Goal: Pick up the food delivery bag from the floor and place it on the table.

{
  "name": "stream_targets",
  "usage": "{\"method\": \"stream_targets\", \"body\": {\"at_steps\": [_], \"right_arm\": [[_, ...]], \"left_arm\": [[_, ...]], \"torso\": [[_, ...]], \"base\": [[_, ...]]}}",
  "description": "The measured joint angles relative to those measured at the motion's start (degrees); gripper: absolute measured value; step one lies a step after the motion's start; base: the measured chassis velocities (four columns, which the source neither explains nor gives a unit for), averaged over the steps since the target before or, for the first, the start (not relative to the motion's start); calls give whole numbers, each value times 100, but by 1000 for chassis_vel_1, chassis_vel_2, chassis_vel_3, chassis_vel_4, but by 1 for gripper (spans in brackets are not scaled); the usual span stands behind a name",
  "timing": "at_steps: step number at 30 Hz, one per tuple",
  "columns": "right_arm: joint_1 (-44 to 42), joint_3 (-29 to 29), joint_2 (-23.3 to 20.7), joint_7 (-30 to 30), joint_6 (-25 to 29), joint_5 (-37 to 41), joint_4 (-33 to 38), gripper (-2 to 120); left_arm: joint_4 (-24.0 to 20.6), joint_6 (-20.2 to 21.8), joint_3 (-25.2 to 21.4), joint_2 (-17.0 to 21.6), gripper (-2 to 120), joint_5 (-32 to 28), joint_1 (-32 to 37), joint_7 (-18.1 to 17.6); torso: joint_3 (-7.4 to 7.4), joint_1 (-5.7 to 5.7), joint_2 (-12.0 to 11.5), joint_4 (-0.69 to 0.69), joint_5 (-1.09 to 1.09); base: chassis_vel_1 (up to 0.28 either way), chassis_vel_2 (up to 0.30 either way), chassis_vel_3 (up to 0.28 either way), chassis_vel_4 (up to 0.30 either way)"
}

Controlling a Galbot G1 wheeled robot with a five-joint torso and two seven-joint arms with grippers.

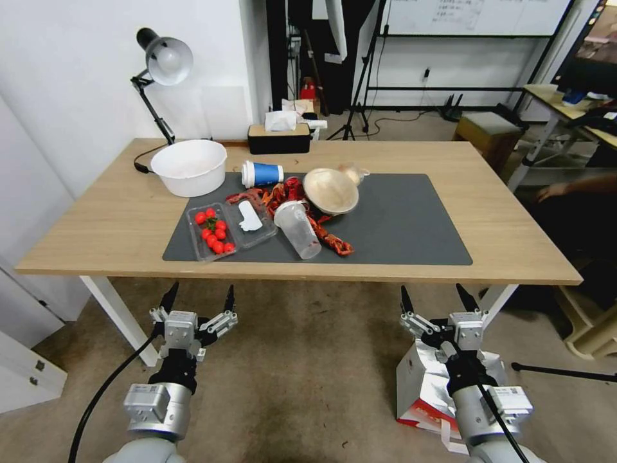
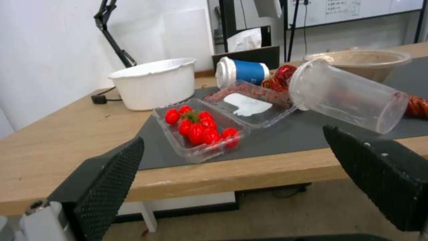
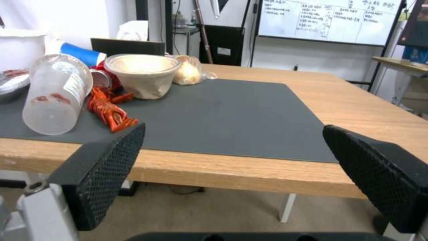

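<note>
**Both grippers raised before the table edge, bag on the floor**

The long light-wood tabletop (image 1: 116, 218) with white legs carries a dark grey rectangular mat (image 1: 398, 218), and this mat serves as the landmark here. On the mat's left half lie a clear plastic clamshell tray of red cherry tomatoes (image 1: 213, 233), a clear plastic cup tipped on its side (image 1: 299, 230), a beige paper bowl standing upright, a blue paper cup with a white lid lying on its side (image 1: 262, 173), and red crayfish. Just off the mat's far left corner stands a round white tub (image 1: 189, 167); beyond the mat's far edge sits a black tissue box (image 1: 279, 137). The mat's right half is bare.

The food delivery bag (image 1: 421, 379), white paper with a red bottom panel and silver foil lining, stands on the stained beige-grey floor (image 1: 302, 379), in front of and below the mat's right end, with the right arm over it.

The left gripper (image 1: 198, 298) hangs below the mat's near left corner, fingers spread apart and grasping nothing. The right gripper (image 1: 436, 297) hangs below the mat's near right corner, above the bag, likewise spread and holding nothing.
</note>
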Motion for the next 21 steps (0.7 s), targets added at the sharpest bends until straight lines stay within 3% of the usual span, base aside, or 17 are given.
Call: {"method": "stream_targets", "body": {"at_steps": [21], "right_arm": [[0,0,0,0,0,0,0,100]], "left_arm": [[0,0,0,0,100,0,0,0]], "torso": [[0,0,0,0,0]], "base": [[0,0,0,0]]}}
